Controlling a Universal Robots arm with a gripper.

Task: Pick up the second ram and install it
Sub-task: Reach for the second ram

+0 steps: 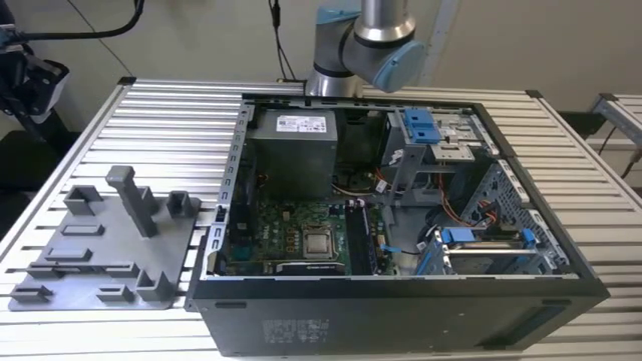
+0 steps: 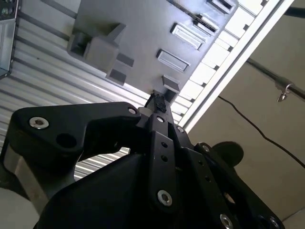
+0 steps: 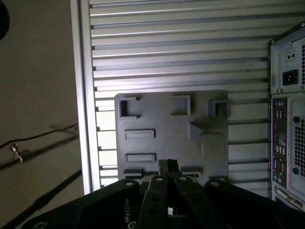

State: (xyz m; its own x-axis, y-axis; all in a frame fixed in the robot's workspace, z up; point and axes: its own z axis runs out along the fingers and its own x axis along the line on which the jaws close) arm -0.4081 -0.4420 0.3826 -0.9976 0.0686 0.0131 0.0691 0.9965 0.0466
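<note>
The gripper [image 3: 167,167], pinched together on nothing, hangs over the edge of the grey fixture plate [image 3: 190,152], with open slatted table [image 3: 167,47] ahead of it. Inside the case [image 1: 401,301] in the exterior view, I cannot tell where the second ram sits.

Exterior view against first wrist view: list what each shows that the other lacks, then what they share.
The exterior view adds the arm and the inside of the open case: board, power supply and blue drive brackets. The first wrist view adds the hand, pointing toward the plate, plus the case's rear ports and cables past the table's edge. Shared: the grey plate with its posts, the slatted table, and the case standing beside the plate.
</note>
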